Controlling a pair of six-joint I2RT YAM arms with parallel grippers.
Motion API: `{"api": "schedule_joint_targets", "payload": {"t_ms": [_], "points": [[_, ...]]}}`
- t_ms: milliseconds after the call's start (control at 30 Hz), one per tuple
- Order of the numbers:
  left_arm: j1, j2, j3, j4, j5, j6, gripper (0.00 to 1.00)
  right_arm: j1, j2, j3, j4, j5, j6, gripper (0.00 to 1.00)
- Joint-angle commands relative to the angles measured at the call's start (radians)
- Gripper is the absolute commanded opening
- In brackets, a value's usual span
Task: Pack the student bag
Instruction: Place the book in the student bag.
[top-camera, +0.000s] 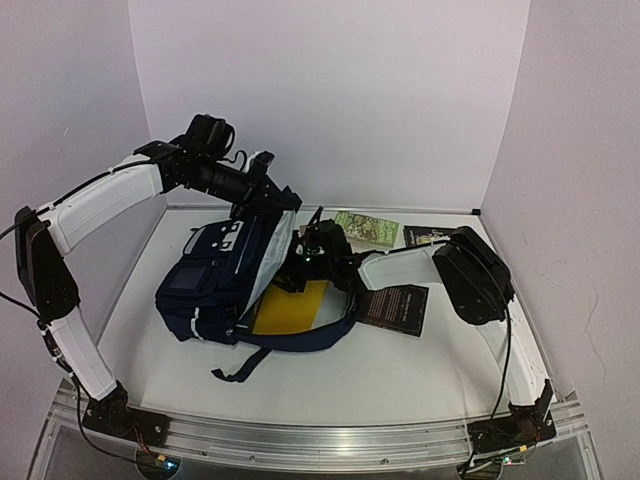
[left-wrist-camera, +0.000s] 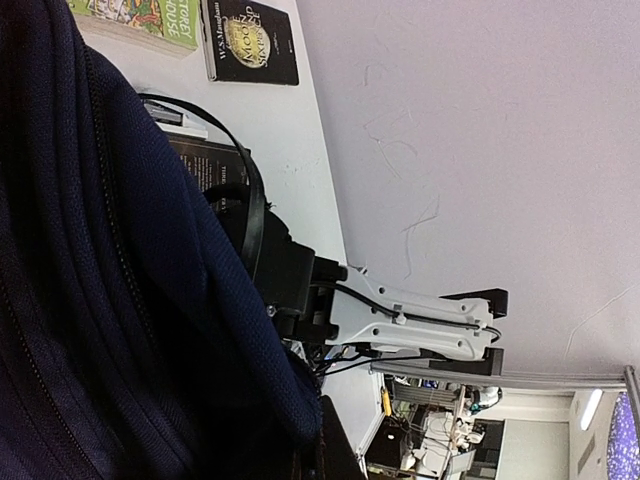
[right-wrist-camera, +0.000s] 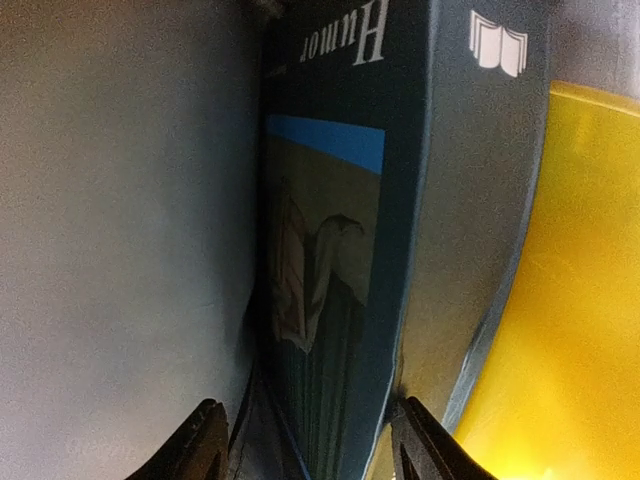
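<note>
The right gripper (right-wrist-camera: 310, 455) straddles a dark blue paperback book (right-wrist-camera: 330, 250), and I can't tell whether it is squeezing. It sits in the mouth of the navy-blue fabric student bag (top-camera: 205, 285), which lies sideways on the white worktop (top-camera: 400, 370). The left gripper (top-camera: 266, 192), pinched on the bag's upper lip, props it open. The book's length seems to point leftward, deeper inside.

1. Navy-blue fabric on the student bag (top-camera: 205, 285), with a thin pale stripe across the front, a white patch near the top and grey lining.
2. Plain bright yellow on the flat item (top-camera: 290, 308) in its mouth.
3. Humor book (right-wrist-camera: 340, 250): dark teal-blue spine, white lettering, white open-book emblem, light-blue band above a tan drawing.
4. Far paperback (top-camera: 366, 229): green, busy cover.
5. Neighbouring book (top-camera: 425, 236): black, gold title.
6. Left arm (top-camera: 100, 205): white shells, black joints.
7. Table (top-camera: 400, 370): white.
</note>
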Motion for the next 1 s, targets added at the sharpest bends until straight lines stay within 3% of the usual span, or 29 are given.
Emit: {"api": "schedule_joint_targets", "payload": {"t_ms": [0, 133, 267, 367, 667, 800, 967], "points": [[-0.018, -0.019, 0.066, 0.124, 0.08, -0.01, 0.0, 0.008, 0.009, 0.044, 0.162, -0.02, -0.021, 0.57], [0.004, -0.065, 0.002, 0.073, 0.037, -0.021, 0.0, -0.001, -0.085, -0.039, 0.172, -0.051, -0.078, 0.66], [0.056, -0.146, -0.117, -0.035, -0.109, 0.004, 0.05, -0.035, -0.211, -0.159, 0.115, -0.049, -0.149, 0.76], [0.093, -0.172, -0.203, -0.09, -0.216, 0.042, 0.08, -0.058, -0.277, -0.207, 0.078, -0.056, -0.169, 0.78], [0.101, -0.039, -0.268, -0.133, -0.208, 0.148, 0.06, -0.169, -0.438, -0.261, -0.156, -0.09, -0.34, 0.81], [0.101, 0.022, -0.231, -0.22, -0.263, 0.226, 0.19, -0.257, -0.507, -0.26, -0.322, -0.061, -0.48, 0.81], [0.101, 0.036, -0.192, -0.278, -0.287, 0.275, 0.51, -0.341, -0.518, -0.179, -0.515, 0.064, -0.75, 0.83]]}}
